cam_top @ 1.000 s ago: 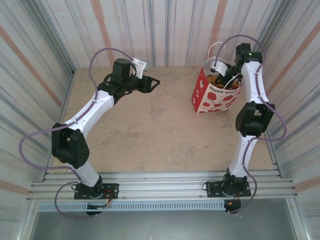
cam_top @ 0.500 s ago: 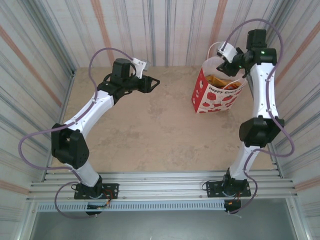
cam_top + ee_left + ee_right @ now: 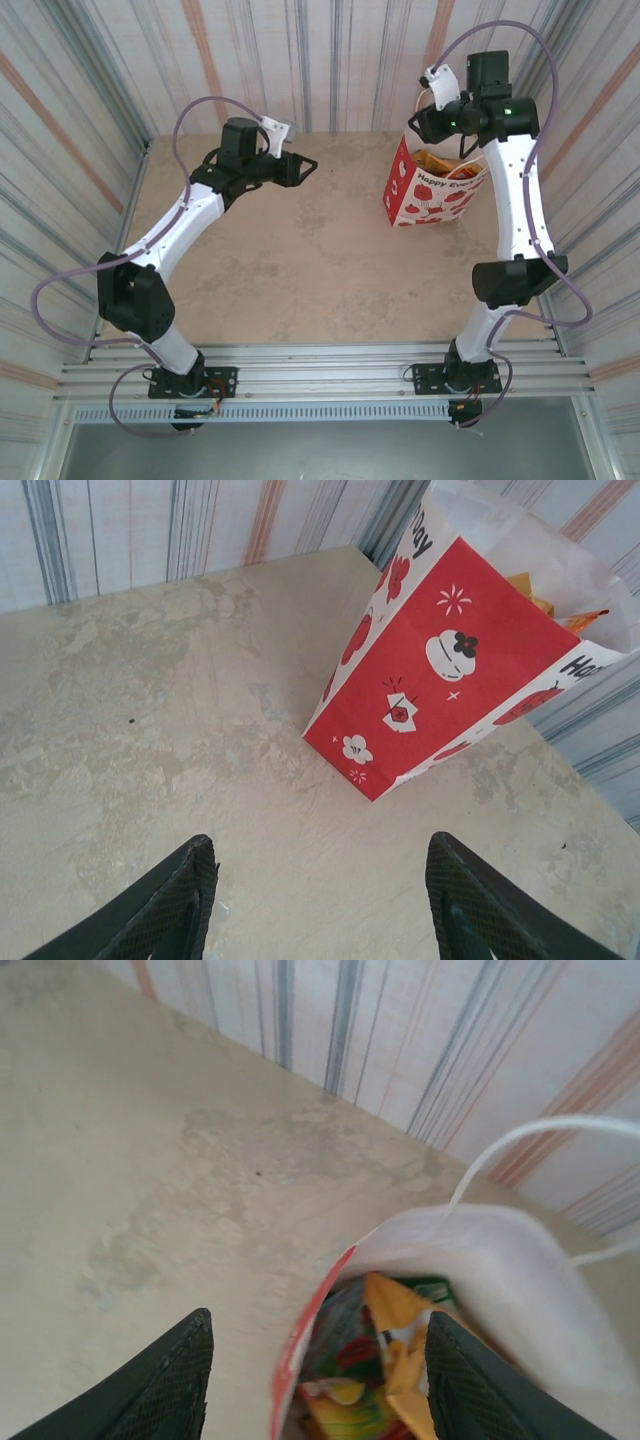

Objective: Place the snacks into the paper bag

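Desk (image 3: 300, 270) first, on the near side of the paper bag (image 3: 430, 198): bare tan surface btwn the near edge & the bag's printed front. Well to the bag's left, at about the same depth, the left fingers (image 3: 312, 165) hung over the desk, spread apart w/ nothing btwn them, pointed toward the bag's red side. The bag stood near the back-right corner, mouth open. Inside it lay the snacks (image 3: 380, 1360), a jumble of yellow, orange & green pkts below the rim; every pkt I could make out was in the bag. The right fingers (image 3: 421, 127) were directly above the bag's mouth, parted & empty, one tip over the desk just outside the red edge, the other over the opening. A white handle loop (image 3: 520, 1135) arced up just beside that second tip. Just behind the bag rose the striped wall (image 3: 340, 60).

Judgement: the drop looked done, so the step in hand was prob. bringing the open right fingers back down to the bag's left rim. To do it well:
- Keep the tips well above rim & handles until lined up, only then come down.
- Leave the fingers parted on the way down, since closing could pinch the handle or the paper wall.
- No sideways drag: the bag is light paper, tall for its base, & a nudge at the rim would prob. tip it & spill pkts.
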